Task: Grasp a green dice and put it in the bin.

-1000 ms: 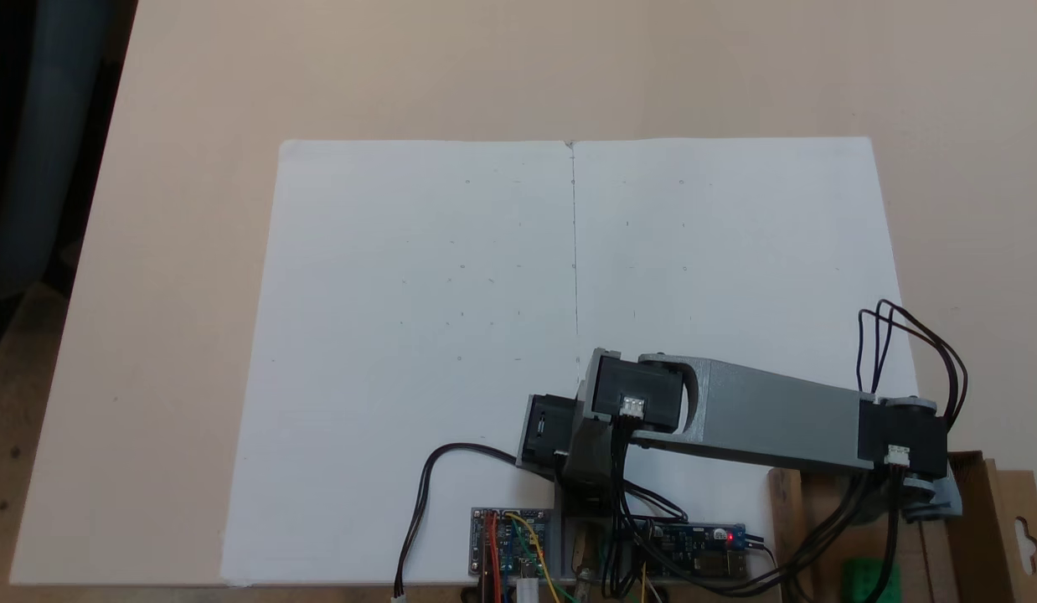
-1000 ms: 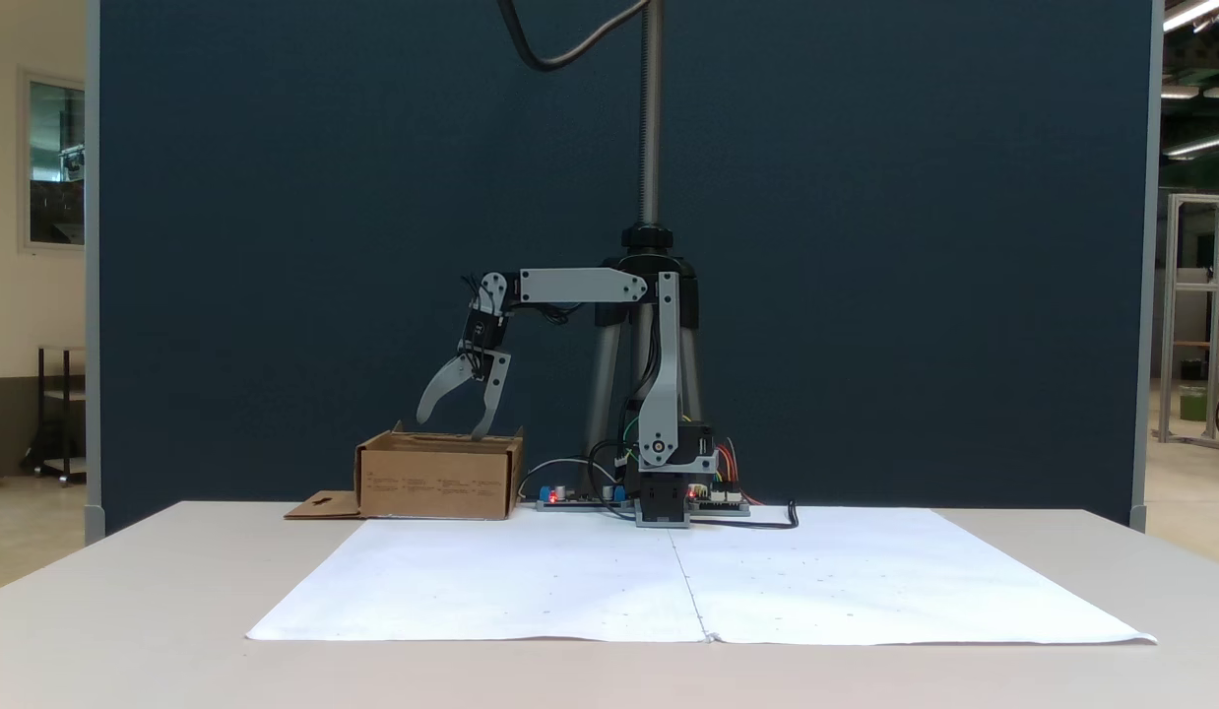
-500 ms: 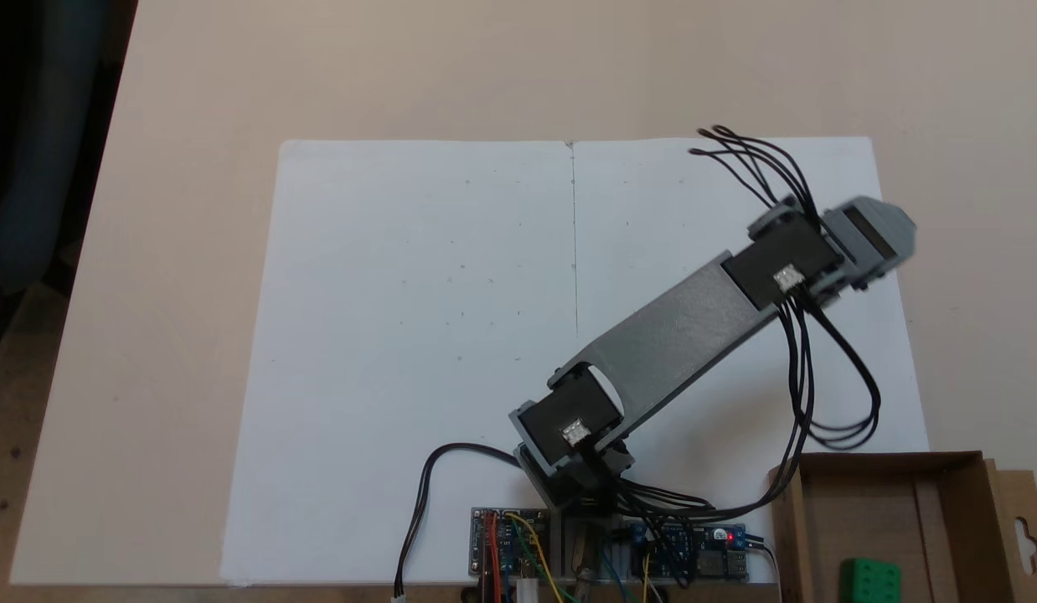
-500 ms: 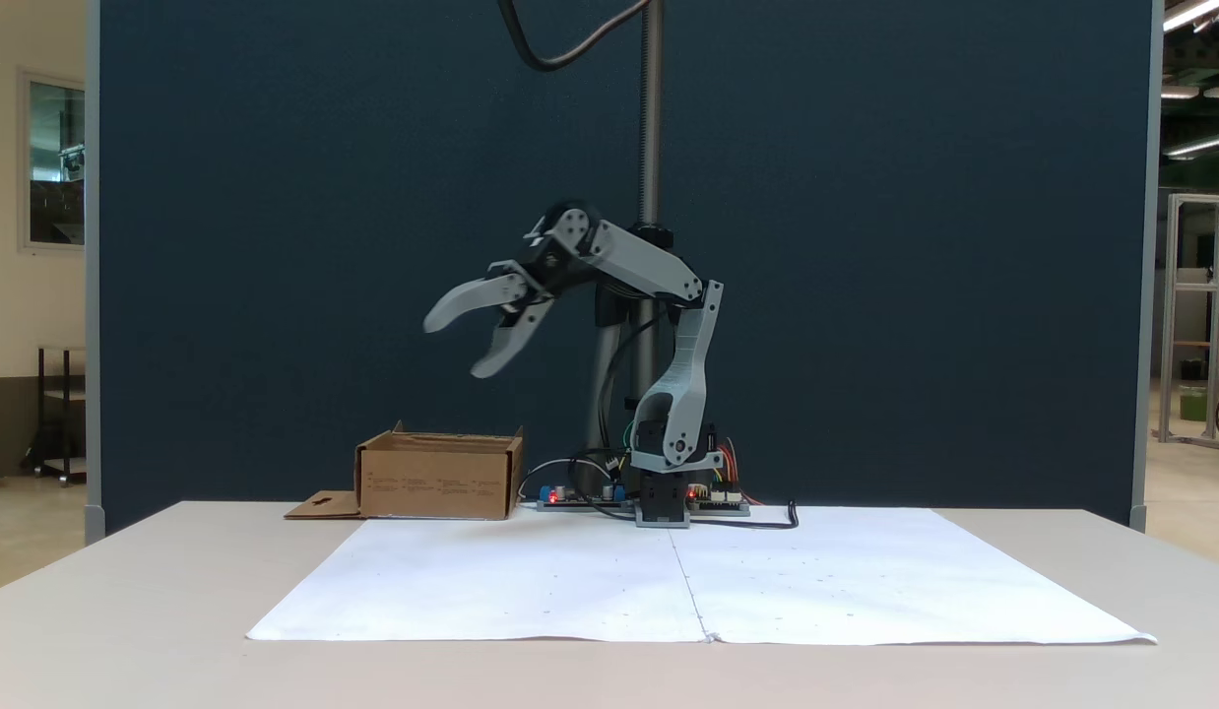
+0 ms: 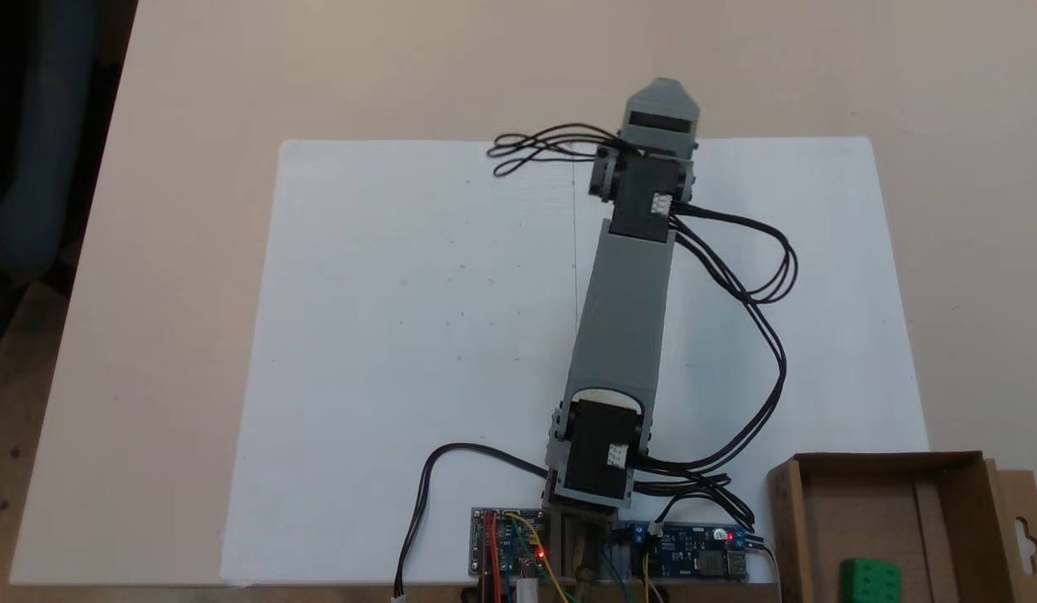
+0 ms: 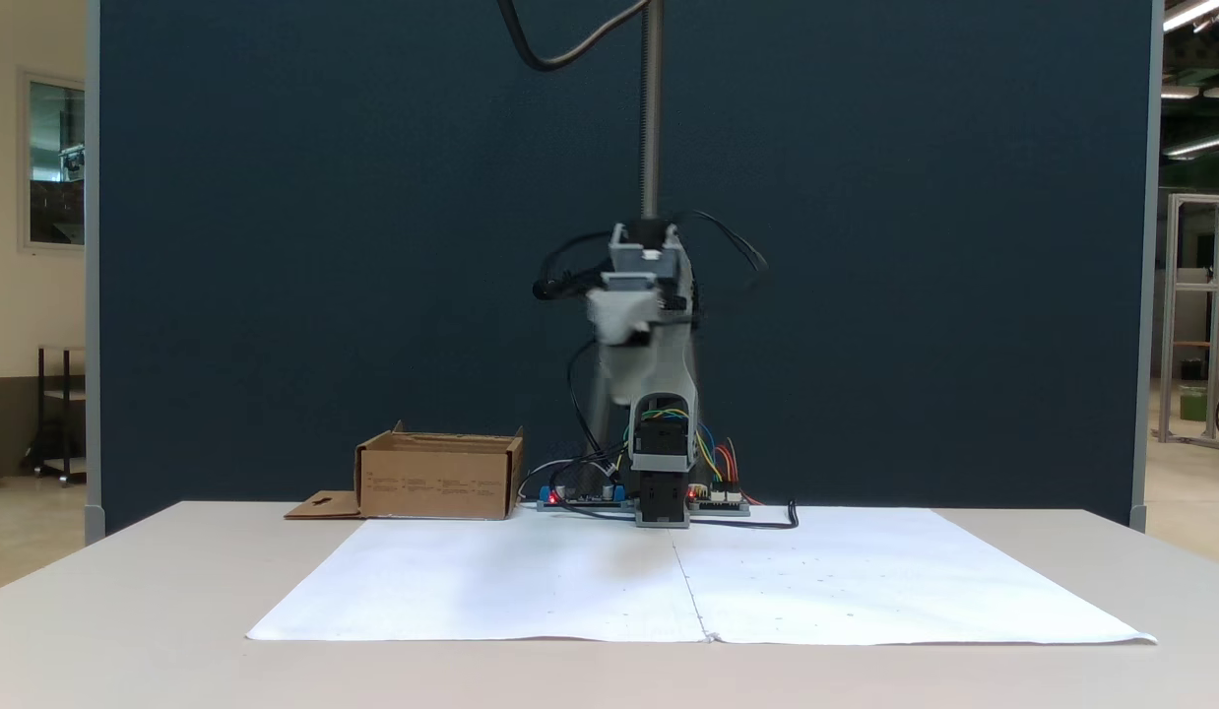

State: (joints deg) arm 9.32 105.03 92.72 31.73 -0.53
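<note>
Gripper (image 5: 661,96) sits at top centre of the top-down fixed view, past the far edge of the paper; in the front fixed view it's (image 6: 624,325) frame centre, raised well above the table, pointing at the cam and blurred. Jaws stack one behind the other in both fixed views, so can't tell if apart or together. 1 arm (image 5: 623,322), stretched straight up the frame from its base at bottom centre. 2 circuit boards beside the base: one left (image 5: 508,553), one right (image 5: 690,550). 2 white sheets (image 5: 418,352) side by side w/ a centre seam. 1 bin (image 5: 891,461) at bottom right corner, 1 green dice (image 5: 870,580) inside it on the floor, at the frame's bottom edge. Bin (image 6: 439,478) is left of the base in the front view.
</note>
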